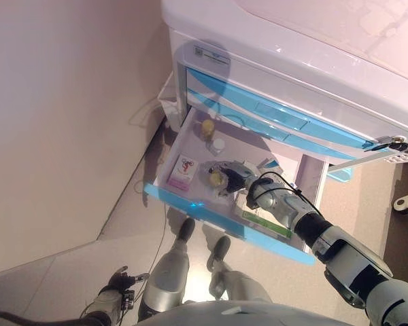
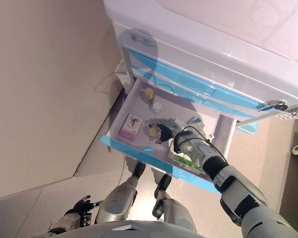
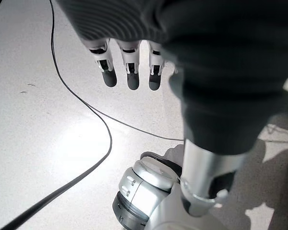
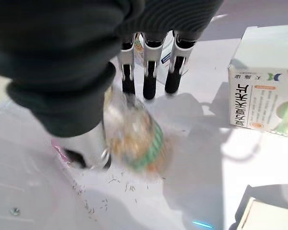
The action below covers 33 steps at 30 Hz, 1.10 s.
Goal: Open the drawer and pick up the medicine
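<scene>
A middle drawer of the cabinet, white with a blue front, stands pulled out. My right hand reaches into its middle. A small clear medicine bottle with yellowish contents and a green band lies under the palm, between the thumb and the straight fingers; it also shows in the left eye view. It looks blurred. My left hand hangs low beside me over the floor, its fingers relaxed and empty.
In the drawer lie a pink-and-white box, a yellowish bottle and a white-capped bottle at the back, and a green-and-white box to the right. Shut blue-fronted drawers sit above. A wall runs along the left.
</scene>
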{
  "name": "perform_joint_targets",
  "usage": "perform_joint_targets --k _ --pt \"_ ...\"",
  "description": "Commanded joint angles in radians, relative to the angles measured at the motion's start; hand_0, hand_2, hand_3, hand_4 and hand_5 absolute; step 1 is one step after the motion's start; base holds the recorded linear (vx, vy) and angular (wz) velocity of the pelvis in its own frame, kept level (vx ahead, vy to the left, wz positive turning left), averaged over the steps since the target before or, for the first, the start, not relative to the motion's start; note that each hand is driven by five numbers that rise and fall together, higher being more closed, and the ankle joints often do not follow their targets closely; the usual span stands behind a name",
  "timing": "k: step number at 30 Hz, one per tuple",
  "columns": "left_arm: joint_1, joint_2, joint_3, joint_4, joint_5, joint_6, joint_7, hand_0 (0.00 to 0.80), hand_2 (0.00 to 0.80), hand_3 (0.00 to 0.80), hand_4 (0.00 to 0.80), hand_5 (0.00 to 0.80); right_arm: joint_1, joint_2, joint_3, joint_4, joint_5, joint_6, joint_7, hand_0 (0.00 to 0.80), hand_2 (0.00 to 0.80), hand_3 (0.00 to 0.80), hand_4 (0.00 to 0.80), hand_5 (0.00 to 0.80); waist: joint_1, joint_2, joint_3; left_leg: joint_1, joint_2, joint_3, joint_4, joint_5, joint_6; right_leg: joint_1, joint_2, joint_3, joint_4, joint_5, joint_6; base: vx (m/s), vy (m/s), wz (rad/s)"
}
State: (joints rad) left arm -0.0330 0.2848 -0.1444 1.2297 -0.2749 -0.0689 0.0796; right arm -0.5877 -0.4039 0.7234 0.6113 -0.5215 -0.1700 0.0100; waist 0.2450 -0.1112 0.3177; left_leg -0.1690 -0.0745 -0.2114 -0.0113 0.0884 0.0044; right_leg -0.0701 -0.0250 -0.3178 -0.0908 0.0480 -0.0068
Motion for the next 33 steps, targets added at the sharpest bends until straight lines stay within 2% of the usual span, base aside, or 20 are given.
perform_joint_targets --k 1,20,24,33 --pt "-0.009 0.009 -0.052 0.026 0.006 0.003 0.002 0.0 0.0 0.0 0.0 0.0 -0.019 0.026 0.012 -0.039 0.027 -0.016 -0.019 0.8 0.8 0.8 0.8 0.8 0.019 0.001 -0.007 0.014 -0.005 0.047 -0.048 -0.019 0.008 -0.016 -0.028 0.002 0.119 -0.042 0.031 0.0 0.0 0.0" --pt "-0.015 0.009 -0.059 0.02 -0.001 0.007 0.012 0.0 0.0 0.0 0.0 0.0 -0.008 0.014 -0.005 -0.071 0.046 -0.019 -0.067 0.8 0.8 0.8 0.8 0.8 0.006 -0.011 0.002 0.012 0.001 0.063 -0.048 -0.022 0.009 -0.02 -0.021 0.014 0.108 -0.03 0.033 -0.001 0.0 -0.01" --pt "-0.016 0.01 -0.051 0.02 0.003 0.013 0.015 0.0 0.0 0.0 0.0 0.0 -0.013 -0.016 -0.012 -0.142 0.062 -0.031 -0.069 0.8 0.8 0.8 0.8 0.8 -0.004 -0.017 -0.002 0.018 0.003 0.07 -0.049 -0.024 0.009 -0.017 -0.019 0.023 0.106 -0.028 0.034 -0.001 -0.001 -0.01" --pt "0.008 0.014 -0.019 0.024 0.022 0.011 0.027 0.0 0.0 0.0 0.0 0.0 0.002 -0.15 -0.092 -0.483 0.117 -0.029 -0.005 0.8 0.8 0.8 0.8 0.8 -0.041 -0.038 -0.036 0.049 0.015 0.098 -0.054 -0.034 0.012 -0.002 -0.008 0.06 0.102 -0.023 0.04 0.023 -0.013 -0.09"
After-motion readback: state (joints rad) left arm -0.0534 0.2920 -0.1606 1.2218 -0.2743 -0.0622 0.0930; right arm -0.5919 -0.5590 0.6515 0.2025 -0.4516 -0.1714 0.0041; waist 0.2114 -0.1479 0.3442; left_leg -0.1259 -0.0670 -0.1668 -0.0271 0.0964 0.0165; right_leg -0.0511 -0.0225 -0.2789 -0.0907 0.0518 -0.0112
